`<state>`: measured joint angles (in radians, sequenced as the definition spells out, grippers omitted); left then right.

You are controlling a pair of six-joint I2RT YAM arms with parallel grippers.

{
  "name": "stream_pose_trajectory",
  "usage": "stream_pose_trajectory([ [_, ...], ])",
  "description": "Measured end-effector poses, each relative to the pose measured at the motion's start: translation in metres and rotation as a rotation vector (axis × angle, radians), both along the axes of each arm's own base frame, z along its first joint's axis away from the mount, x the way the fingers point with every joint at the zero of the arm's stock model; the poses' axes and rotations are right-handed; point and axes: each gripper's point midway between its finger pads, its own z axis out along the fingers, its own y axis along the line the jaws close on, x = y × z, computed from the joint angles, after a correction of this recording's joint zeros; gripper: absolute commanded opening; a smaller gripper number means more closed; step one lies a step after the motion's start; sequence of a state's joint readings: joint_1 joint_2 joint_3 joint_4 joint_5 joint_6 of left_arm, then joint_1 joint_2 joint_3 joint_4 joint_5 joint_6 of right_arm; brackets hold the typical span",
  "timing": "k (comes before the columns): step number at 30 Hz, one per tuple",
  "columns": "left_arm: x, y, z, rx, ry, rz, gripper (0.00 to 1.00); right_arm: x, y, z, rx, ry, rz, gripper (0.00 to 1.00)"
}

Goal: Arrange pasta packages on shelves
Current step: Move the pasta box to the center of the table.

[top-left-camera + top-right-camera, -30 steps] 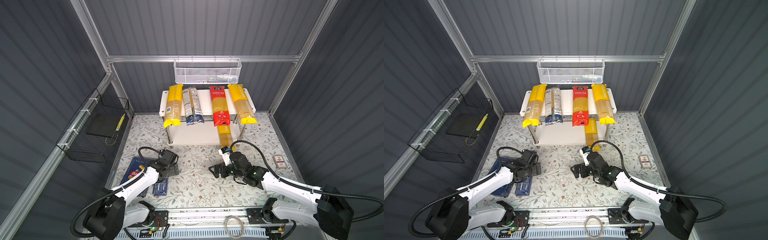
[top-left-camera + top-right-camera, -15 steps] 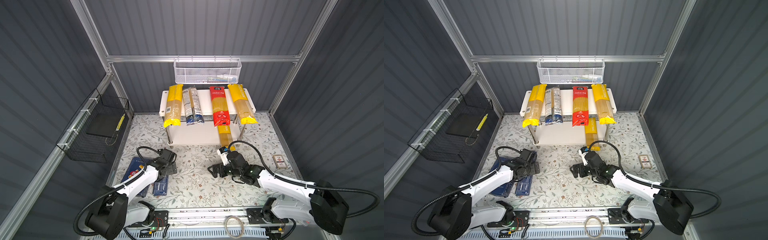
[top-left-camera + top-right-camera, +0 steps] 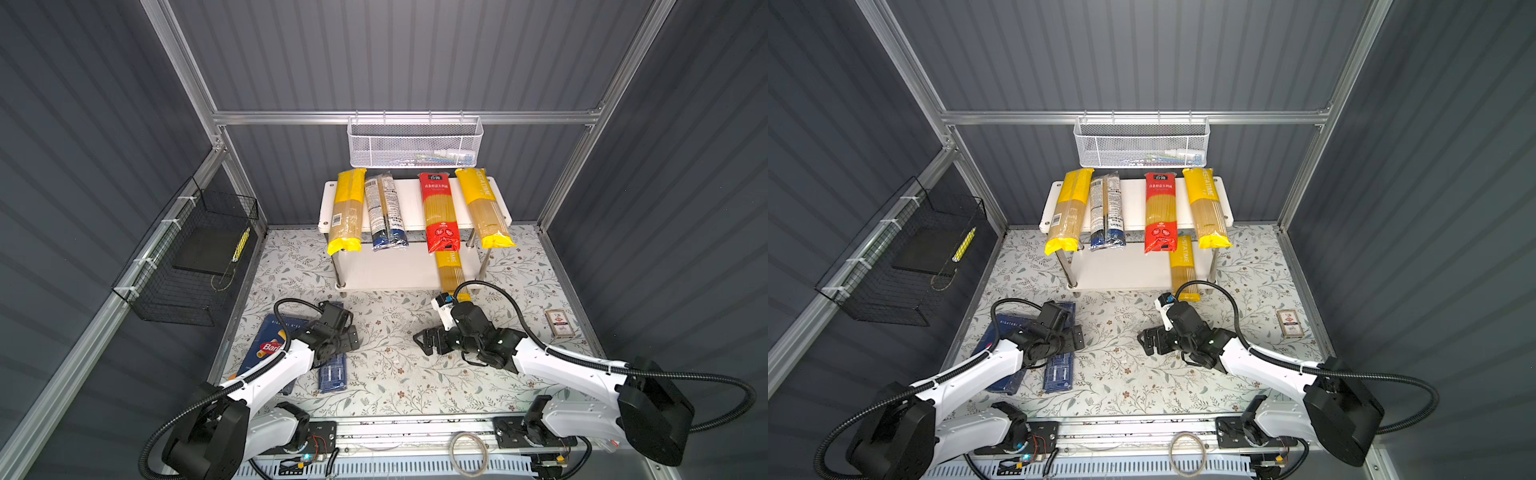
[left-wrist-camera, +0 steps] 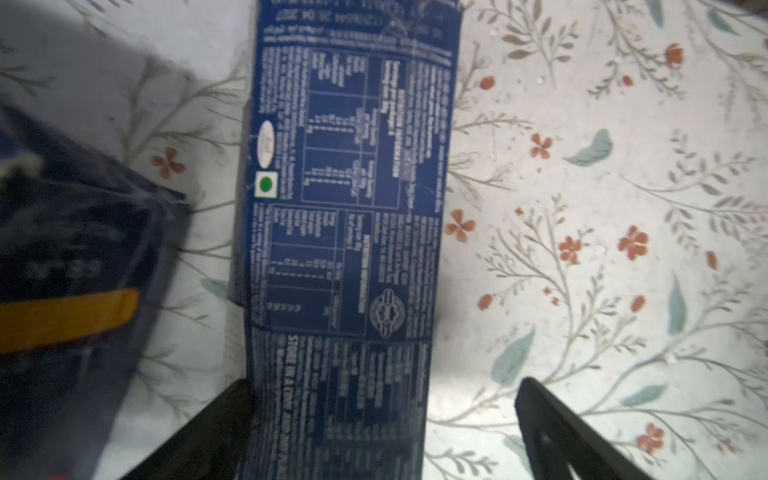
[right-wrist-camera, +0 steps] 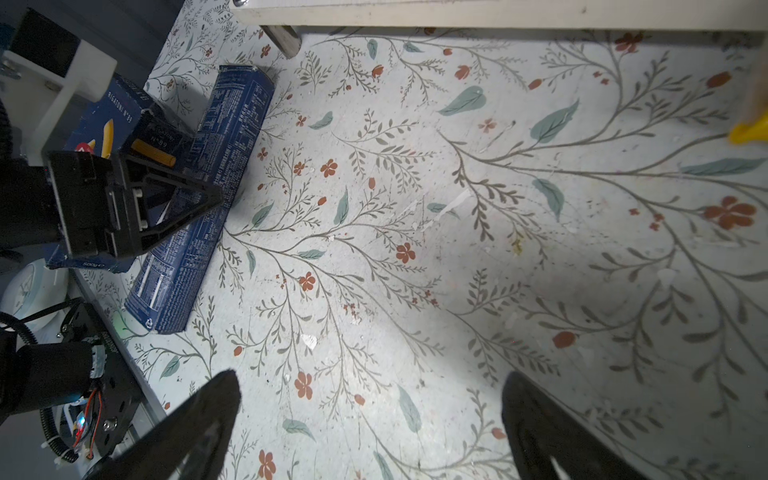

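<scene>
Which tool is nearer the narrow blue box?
Left. The left tool hangs open right above the narrow blue box; the right tool is open over the mat, clearly apart from it.

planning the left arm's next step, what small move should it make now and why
Probably lower the open left tool straight down around the narrow blue cardboard box. It lies flat on the floral mat, between the spread fingers, ungripped, and off the white two-tier shelves.
</scene>
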<state>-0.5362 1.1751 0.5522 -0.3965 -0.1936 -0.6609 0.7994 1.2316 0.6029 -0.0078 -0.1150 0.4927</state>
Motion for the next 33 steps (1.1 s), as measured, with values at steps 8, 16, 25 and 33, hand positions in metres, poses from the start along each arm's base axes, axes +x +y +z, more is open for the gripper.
stream_pose_trajectory([
  [8,-0.009,-0.065,0.007,-0.098,-0.029,-0.126,1.0,-0.004,0.001,-0.001,-0.008,0.016,0.023,0.99],
  [16,0.003,-0.035,0.054,-0.053,-0.082,-0.067,1.0,-0.01,0.023,0.006,-0.075,0.011,0.122,0.99],
  [25,0.022,-0.023,0.025,-0.01,0.001,-0.077,1.0,-0.019,0.061,0.012,-0.112,-0.034,0.147,0.99],
  [33,0.016,-0.045,0.003,-0.124,0.021,-0.14,1.0,-0.017,0.061,0.002,-0.138,-0.02,0.113,0.99],
])
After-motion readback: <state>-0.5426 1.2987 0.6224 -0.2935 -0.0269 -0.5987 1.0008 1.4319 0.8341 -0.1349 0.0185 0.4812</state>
